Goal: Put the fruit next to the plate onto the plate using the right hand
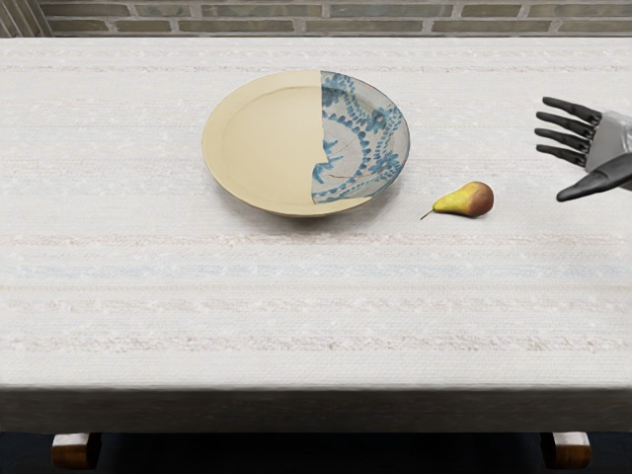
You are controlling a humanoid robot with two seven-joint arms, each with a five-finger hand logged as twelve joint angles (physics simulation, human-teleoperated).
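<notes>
Pear lies on its side on the bench, stem pointing left, just off the plate's right rim, not touching it, toward the bench's far right part. Plate sits near the far edge, about centre, half cream, half blue-patterned, nothing on it. Right hand hovers by the right edge, right of the pear and apart from it, fingers spread and pointing left, gripping nothing.

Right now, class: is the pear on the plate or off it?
Off. The pear lies on the table beside the plate, apart from its rim.
</notes>
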